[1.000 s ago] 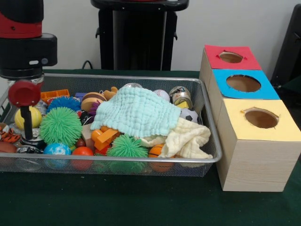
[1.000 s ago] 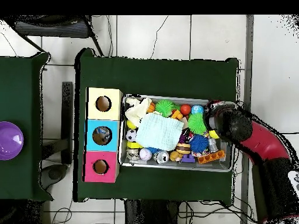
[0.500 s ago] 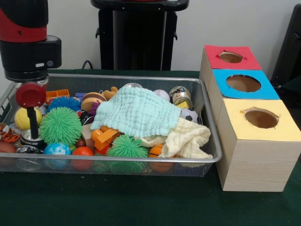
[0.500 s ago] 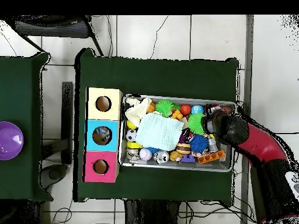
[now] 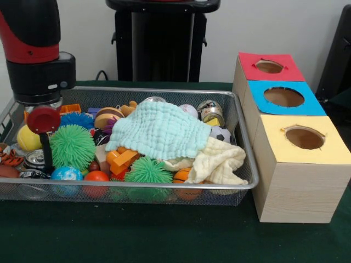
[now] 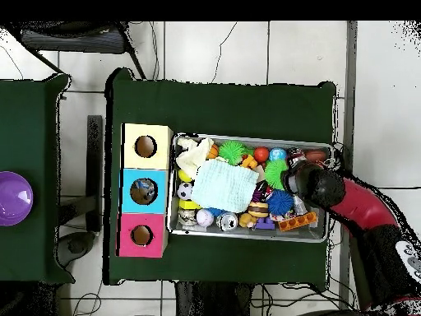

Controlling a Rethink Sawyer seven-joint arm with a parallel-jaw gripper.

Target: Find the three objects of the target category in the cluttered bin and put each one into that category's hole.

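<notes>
I hang my gripper (image 5: 46, 156) low over the bin (image 5: 244, 164) end farthest from the boxes (image 5: 296, 164), beside the green spiky ball (image 5: 71, 147), to search; my jaws' state I cannot tell.

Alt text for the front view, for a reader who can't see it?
A red and black robot arm reaches into the left end of a wire bin crowded with toys and two cloths; three boxes with red, blue and yellow holed tops stand to its right.
</notes>
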